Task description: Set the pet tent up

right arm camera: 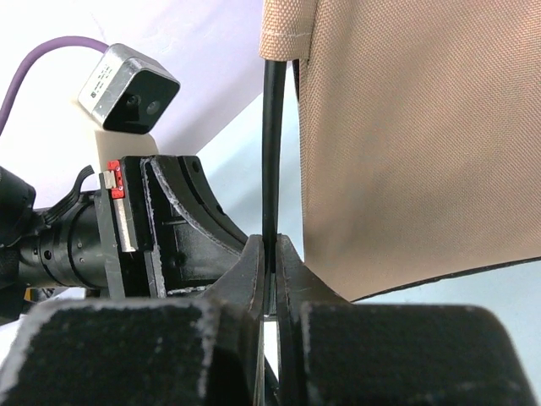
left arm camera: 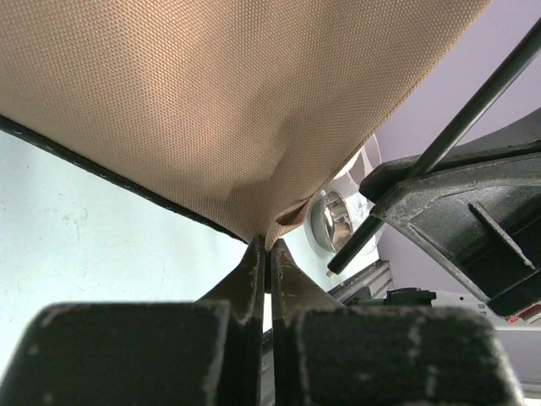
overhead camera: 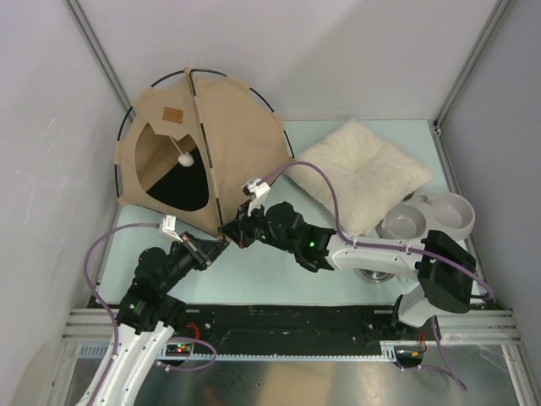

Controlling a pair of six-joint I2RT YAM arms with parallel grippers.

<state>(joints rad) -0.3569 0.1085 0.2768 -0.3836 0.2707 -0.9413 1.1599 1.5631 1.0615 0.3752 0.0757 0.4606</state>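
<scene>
The tan pet tent (overhead camera: 228, 127) stands at the table's back left, its doorway with dark floor and white pom-pom (overhead camera: 185, 158) facing left-front. My left gripper (overhead camera: 213, 247) is shut on the tent's lower fabric corner (left arm camera: 269, 222). My right gripper (overhead camera: 228, 229) is shut on a thin black pole (right arm camera: 270, 152) that runs out of the tent's fabric sleeve (right arm camera: 283, 34). The two grippers meet at the tent's near corner. The pole's free end (left arm camera: 338, 262) shows in the left wrist view beside the right gripper's body.
A fluffy cream pillow (overhead camera: 363, 173) lies at the back right. A grey double pet bowl (overhead camera: 427, 216) sits to its right, partly under the right arm. White walls stand close on the left and behind the tent.
</scene>
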